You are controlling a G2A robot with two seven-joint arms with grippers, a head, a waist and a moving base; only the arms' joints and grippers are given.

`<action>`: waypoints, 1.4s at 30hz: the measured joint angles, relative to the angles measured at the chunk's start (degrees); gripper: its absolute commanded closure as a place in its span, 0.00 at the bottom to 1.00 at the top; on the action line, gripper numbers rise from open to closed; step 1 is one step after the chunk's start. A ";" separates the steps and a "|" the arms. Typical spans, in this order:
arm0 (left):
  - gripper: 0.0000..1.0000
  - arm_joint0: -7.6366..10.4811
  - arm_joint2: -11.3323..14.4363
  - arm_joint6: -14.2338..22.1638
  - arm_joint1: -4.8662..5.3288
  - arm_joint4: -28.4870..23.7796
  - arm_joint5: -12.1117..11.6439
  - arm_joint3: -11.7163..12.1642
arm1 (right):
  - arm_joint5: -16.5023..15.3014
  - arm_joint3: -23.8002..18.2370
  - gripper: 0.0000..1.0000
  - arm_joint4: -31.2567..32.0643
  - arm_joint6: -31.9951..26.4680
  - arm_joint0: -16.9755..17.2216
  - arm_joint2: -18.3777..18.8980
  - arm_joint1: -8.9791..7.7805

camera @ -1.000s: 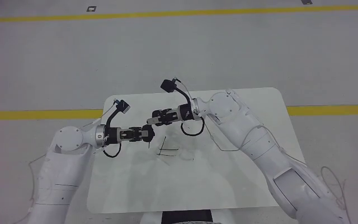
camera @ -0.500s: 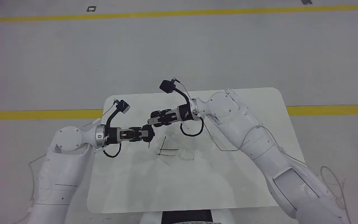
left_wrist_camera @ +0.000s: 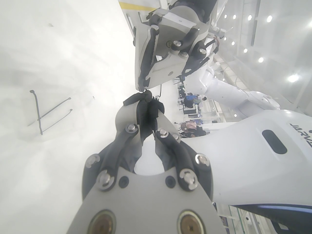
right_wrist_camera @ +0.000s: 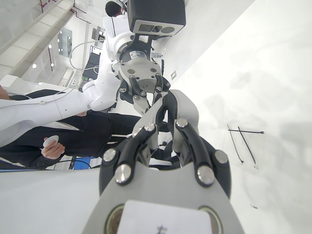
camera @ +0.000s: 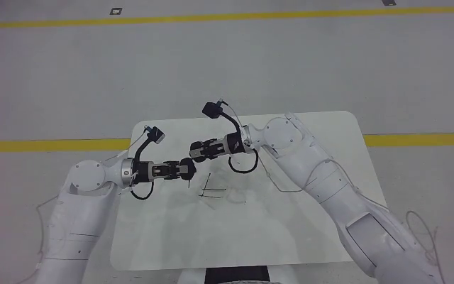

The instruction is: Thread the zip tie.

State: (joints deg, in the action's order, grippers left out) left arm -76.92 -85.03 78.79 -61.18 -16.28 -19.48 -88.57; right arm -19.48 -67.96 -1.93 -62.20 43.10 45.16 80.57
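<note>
zip tie (left_wrist_camera: 160, 90) shows as a thin black strand, held up off the table (camera: 319, 234) at the spot where the two claws meet, a little left of the middle of the top view. most of it is hidden by the dark finger pads, so its head and tail cannot be told apart.

three loose ties (camera: 211, 190) lie flat on the white table just below and to the right of the claws in the top view. they cross one another, and neither claw touches them. yellow floor lines (camera: 397, 140) run across the frame behind the table, one near the upper edge and one at mid height.

left claw (camera: 188, 167) comes in from the left of the frame, with its fingers pressed together on the strand. right claw (camera: 193, 152) comes in from the upper right, tip to tip with the left one and nearly touching it. its fingers are drawn together at the tips, but whether they pinch the strand cannot be told. the bit of strand that shows sits just beside both sets of tips.
</note>
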 measured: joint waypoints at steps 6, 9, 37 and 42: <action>1.00 0.00 0.00 0.00 0.00 0.00 0.00 0.00 | 0.00 -0.04 1.00 -0.04 0.03 0.05 0.04 0.01; 1.00 0.00 0.00 0.00 0.00 0.00 0.00 0.00 | 0.00 0.00 1.00 -0.13 0.00 0.05 0.06 0.02; 0.00 0.00 0.00 0.00 0.00 0.00 0.00 0.00 | 0.00 5.16 1.00 -4.45 4.70 0.25 1.90 0.52; 0.00 0.00 0.00 0.00 0.00 0.00 0.00 0.00 | 0.23 8.24 1.00 -10.54 6.98 0.63 3.59 0.85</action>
State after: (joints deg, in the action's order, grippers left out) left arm -76.92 -85.03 78.79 -61.18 -16.28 -19.48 -88.57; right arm -19.25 -59.72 -12.47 -55.23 43.73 48.74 81.42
